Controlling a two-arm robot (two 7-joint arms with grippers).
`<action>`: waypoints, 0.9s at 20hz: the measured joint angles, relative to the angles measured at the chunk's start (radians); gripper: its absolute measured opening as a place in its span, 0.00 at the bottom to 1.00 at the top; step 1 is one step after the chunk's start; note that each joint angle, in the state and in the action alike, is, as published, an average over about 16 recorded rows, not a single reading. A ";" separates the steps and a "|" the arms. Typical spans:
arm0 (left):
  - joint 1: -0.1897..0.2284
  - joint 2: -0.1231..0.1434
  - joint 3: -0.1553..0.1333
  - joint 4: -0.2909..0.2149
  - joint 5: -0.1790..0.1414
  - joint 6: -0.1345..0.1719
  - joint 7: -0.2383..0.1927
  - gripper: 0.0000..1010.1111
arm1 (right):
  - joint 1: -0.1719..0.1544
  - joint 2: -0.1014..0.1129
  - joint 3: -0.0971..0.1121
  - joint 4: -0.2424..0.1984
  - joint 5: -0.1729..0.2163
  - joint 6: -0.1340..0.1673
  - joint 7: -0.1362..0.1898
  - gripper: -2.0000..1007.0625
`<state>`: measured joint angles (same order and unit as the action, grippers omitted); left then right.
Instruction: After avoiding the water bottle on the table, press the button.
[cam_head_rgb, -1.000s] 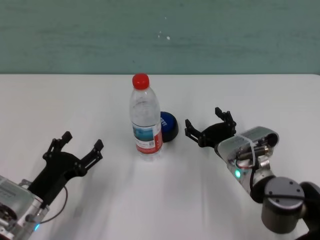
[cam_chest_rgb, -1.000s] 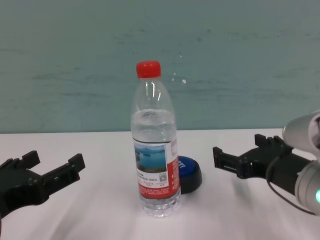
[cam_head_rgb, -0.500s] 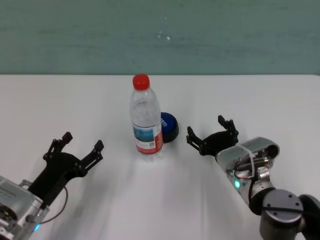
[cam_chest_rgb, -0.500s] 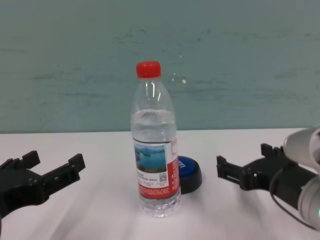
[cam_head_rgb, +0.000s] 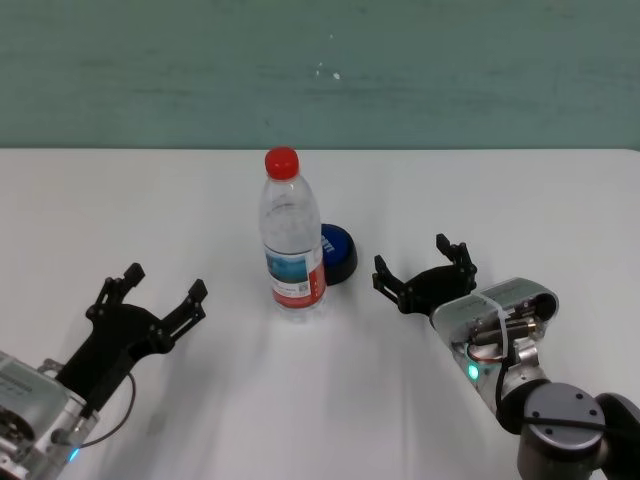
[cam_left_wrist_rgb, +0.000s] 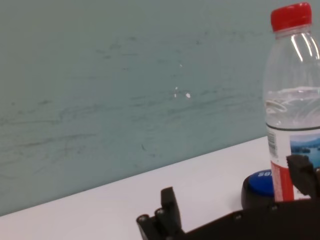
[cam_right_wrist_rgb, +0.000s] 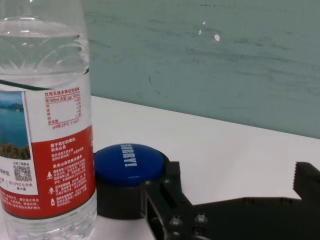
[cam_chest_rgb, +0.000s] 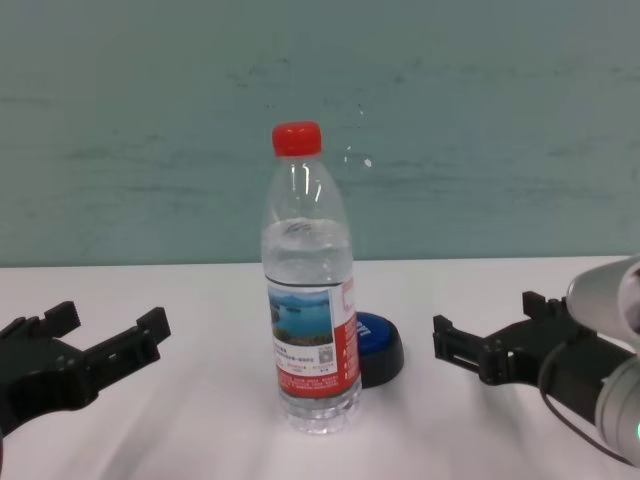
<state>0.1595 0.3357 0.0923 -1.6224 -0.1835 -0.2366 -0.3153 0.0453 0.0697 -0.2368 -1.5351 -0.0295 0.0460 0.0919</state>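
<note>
Backdrop: teal painted wall (cam_head_rgb: 320, 70) behind, marked with small white flecks.
Surface: white table (cam_head_rgb: 150, 200), spanning the whole head view.
Water bottle (cam_head_rgb: 291, 235): upright near table centre, red cap on, red-and-white label with blue lake picture.
Button (cam_head_rgb: 337, 253): blue dome on black base, just beside the bottle at its 2 o'clock in head view, partly hidden behind it in chest view.
Right gripper (cam_head_rgb: 424, 277): low over the table at the button's 4 o'clock, near but apart from it; fingers spread wide, pinching nothing, pointed toward 11 o'clock.
Left gripper (cam_head_rgb: 152, 291): parked at the bottle's 8 o'clock, well apart; fingers spread, empty.
</note>
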 joint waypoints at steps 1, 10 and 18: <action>0.000 0.000 0.000 0.000 0.000 0.000 0.000 1.00 | 0.000 0.000 0.000 0.000 0.000 0.000 0.000 1.00; 0.000 0.000 0.000 0.000 0.000 0.000 0.000 1.00 | 0.002 0.002 -0.001 0.000 0.000 0.000 0.001 1.00; 0.000 0.000 0.000 0.000 0.000 0.000 0.000 1.00 | 0.003 0.002 -0.002 0.001 0.000 0.001 0.001 1.00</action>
